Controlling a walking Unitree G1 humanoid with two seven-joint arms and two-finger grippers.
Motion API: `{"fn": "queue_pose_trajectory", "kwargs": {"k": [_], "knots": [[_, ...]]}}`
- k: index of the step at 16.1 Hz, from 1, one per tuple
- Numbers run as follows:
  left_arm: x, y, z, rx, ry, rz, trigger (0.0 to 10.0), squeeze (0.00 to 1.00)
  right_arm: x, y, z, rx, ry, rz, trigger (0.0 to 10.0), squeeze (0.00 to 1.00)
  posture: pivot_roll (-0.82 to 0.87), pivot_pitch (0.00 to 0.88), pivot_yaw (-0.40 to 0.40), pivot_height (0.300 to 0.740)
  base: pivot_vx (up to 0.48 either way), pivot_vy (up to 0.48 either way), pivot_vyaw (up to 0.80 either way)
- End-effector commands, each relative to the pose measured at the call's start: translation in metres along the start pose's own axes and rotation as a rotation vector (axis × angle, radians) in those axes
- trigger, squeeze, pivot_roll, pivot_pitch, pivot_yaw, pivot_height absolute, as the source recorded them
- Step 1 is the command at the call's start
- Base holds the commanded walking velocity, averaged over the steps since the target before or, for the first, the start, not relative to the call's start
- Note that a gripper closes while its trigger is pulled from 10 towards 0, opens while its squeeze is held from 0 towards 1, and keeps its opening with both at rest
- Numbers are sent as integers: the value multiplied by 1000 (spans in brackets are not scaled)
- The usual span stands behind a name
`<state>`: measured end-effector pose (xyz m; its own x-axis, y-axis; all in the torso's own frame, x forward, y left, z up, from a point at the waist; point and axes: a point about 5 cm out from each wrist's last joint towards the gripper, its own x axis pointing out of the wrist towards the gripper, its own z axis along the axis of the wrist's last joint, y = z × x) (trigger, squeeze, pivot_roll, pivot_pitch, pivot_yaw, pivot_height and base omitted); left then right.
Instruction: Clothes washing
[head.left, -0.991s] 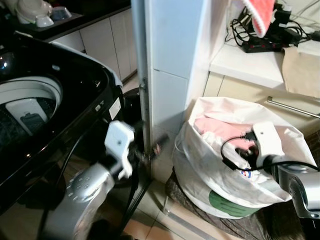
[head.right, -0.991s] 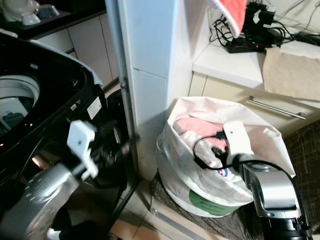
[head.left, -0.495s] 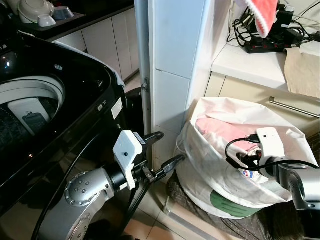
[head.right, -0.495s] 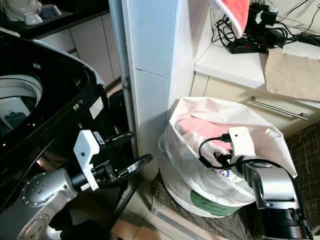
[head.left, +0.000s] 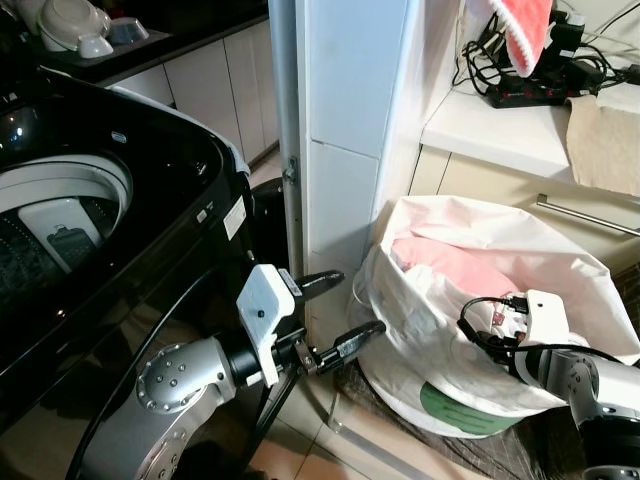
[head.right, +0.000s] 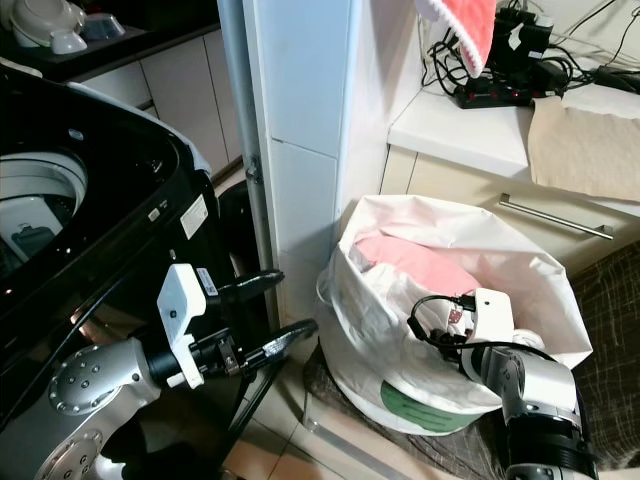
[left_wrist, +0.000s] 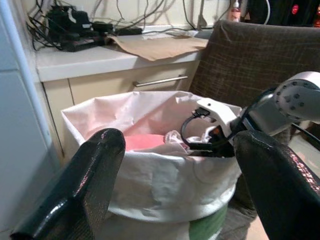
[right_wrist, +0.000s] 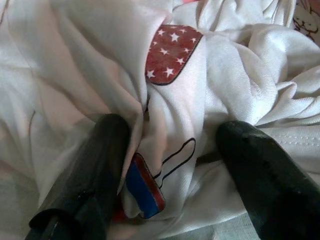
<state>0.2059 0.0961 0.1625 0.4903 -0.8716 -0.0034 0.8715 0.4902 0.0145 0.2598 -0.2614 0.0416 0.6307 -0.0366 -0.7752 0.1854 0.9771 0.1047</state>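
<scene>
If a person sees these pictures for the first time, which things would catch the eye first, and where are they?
Probably the big white laundry bag on the floor below the counter, with a pink garment on top. The right hand is down inside it, its open fingers on either side of a fold of white cloth with a star print. To the left stands the black top-loading washing machine, lid up, with the open left hand between it and the bag.

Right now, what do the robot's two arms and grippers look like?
Both arms are silver metal with rounded joint housings; the left arm shows a ring of small bolts. Each wrist carries a white boxy camera block. A looped black cable runs at the right wrist. The left gripper has two long, glossy black fingers, rounded at the tips; the right gripper has the same thick black fingers.
</scene>
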Motion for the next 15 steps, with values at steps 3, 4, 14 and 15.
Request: {"fn": "queue_pose_trajectory", "kwargs": {"k": [3,4,14,15], "knots": [[-1,-1,1,-2,15,-23,10000,0,3,-3,2,-8,-2,-26,2549,0,0,0,9,740,0,0,0],[-2,-1,0,-5,23,-28,10000,0,5,-3,4,-17,-16,-28,0,0,1,5,9,740,0,0,0],[-2,1,-2,-4,39,-36,10000,0,5,-4,10,-41,-110,-23,0,0,-7,18,23,740,0,0,0],[-2,1,-3,-4,40,-37,10000,0,5,-4,11,-44,-115,-22,0,0,-7,18,23,740,0,0,0]]}}
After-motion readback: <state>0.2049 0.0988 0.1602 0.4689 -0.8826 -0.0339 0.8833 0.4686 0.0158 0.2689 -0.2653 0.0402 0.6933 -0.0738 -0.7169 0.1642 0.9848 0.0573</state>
